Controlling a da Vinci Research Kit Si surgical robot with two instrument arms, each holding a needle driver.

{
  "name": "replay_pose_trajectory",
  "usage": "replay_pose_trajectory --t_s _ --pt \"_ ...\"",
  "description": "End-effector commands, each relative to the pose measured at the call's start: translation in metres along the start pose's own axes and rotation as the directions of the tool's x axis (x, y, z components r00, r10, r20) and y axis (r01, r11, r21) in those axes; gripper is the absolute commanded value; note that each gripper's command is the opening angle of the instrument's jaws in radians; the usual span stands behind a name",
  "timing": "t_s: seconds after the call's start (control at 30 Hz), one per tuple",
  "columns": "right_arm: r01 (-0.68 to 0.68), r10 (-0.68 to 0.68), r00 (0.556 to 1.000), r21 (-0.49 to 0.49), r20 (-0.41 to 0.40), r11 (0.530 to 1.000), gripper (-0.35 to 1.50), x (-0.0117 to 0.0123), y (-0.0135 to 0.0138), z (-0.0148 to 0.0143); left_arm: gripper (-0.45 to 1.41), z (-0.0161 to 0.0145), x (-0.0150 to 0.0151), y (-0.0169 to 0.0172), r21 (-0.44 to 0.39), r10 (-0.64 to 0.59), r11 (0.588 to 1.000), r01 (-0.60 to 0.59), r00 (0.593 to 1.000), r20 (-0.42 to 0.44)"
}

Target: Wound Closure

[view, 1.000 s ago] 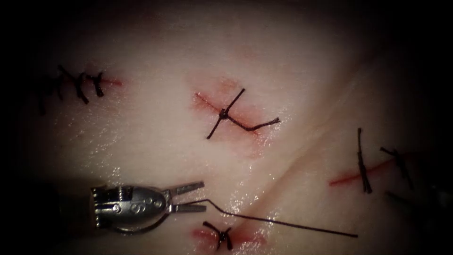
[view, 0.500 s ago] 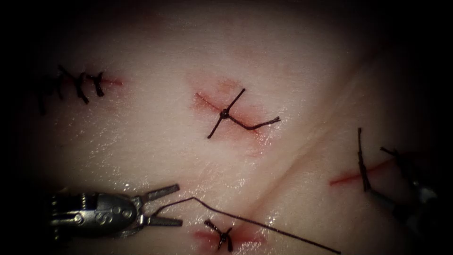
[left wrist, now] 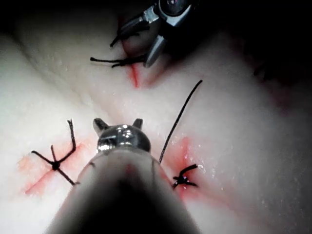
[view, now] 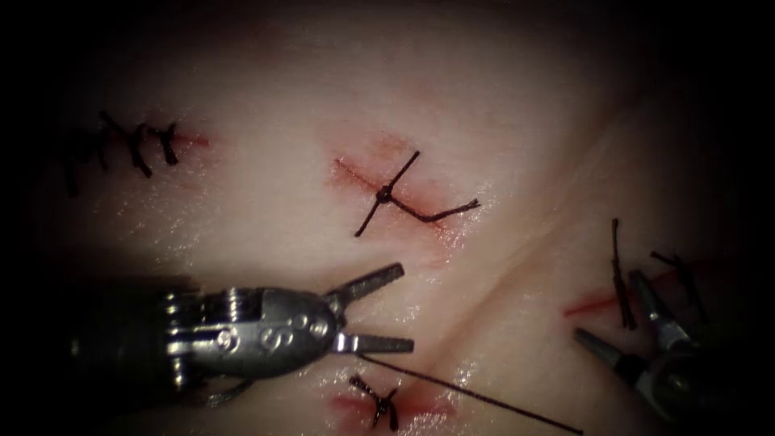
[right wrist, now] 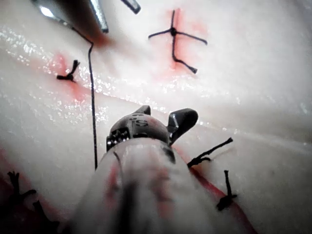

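My left tool (view: 386, 308) lies over the lower left of the tissue (view: 266, 218) with its jaws open and nothing between them. A loose dark thread (view: 468, 391) starts just under its lower jaw and runs right and down across the fold; it also passes beside the tool's head (left wrist: 178, 119). A thin curved metal piece (view: 224, 394) shows below the left tool's wrist; I cannot tell if it is the needle. My right tool (view: 605, 305) sits at the right-hand cut (view: 589, 305) with open jaws holding nothing, next to a stitch (view: 620, 278).
A knotted stitch (view: 386, 194) crosses the middle cut, another (view: 375, 401) the lower cut beneath the left tool. A row of stitches (view: 129, 145) closes the far left cut. A second stitch (view: 682, 278) lies at the right cut. A fold (view: 500, 282) runs diagonally through the tissue.
The left tool drew back left, then came right and nearer, jaws spread wider. The thread's left end is now hidden under the tool. The right tool came in at the right-hand cut.
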Motion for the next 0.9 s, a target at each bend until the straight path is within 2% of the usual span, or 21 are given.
replay_pose_trajectory --t_s 0.03,0.2,0.5,0.9 --pt "-0.002 0.002 1.000 0.005 -0.007 1.000 1.30 0.0007 -0.0008 0.0011 0.54 0.0016 0.0000 -0.0004 0.019 -0.007 1.000 0.007 1.000 0.014" --pt "-0.006 0.006 1.000 0.001 -0.004 1.000 1.28 0.0011 -0.0010 0.0015 0.51 0.0055 -0.0014 -0.0020 0.070 -0.017 0.997 0.013 0.999 0.045" --pt "-0.007 0.007 1.000 0.001 -0.003 1.000 1.25 0.0012 -0.0010 0.0015 0.47 0.0111 -0.0026 -0.0021 0.124 -0.014 0.992 0.004 0.997 0.074" --pt "-0.009 0.009 1.000 -0.004 -0.001 1.000 1.25 0.0016 -0.0015 0.0017 0.42 0.0141 -0.0028 -0.0033 0.157 -0.031 0.988 0.014 0.994 0.105"
